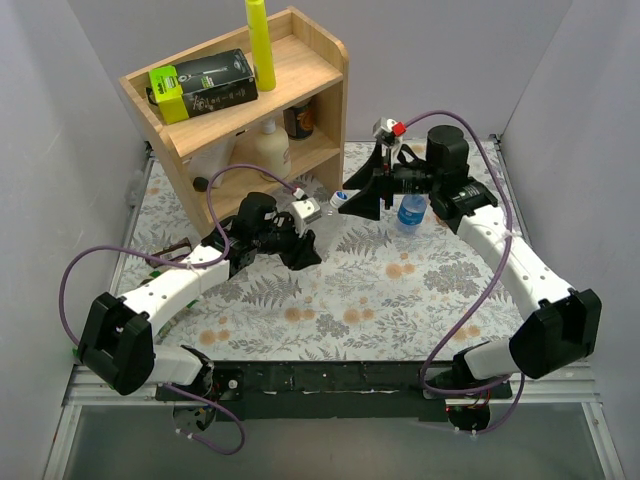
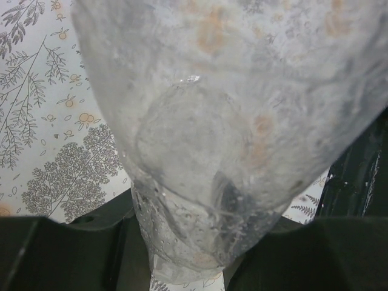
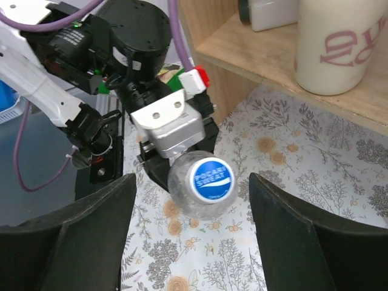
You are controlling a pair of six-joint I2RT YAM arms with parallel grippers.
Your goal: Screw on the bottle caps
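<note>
A: Two grippers, so which one has the bottle?

B: Your left gripper [image 3: 182, 159]. Its jaws are clamped on the clear bottle [image 3: 195, 200], holding it roughly upright above the patterned table [image 1: 380, 290], mouth toward your right arm.

A: And the right?

B: Your right gripper [image 1: 350, 203] is spread wide, with one of its fingers [image 3: 91, 230] on each side of the white-and-blue cap [image 3: 211, 179], touching nothing. The cap sits on the bottle's mouth; how tight, I cannot tell.

A: What do the views add?

B: Your right wrist view shows the cap's face and the clamp behind it. Your left wrist view shows mostly clear plastic. Only the top view shows the blue-labelled bottle [image 1: 411, 211] standing near your right gripper.
</note>
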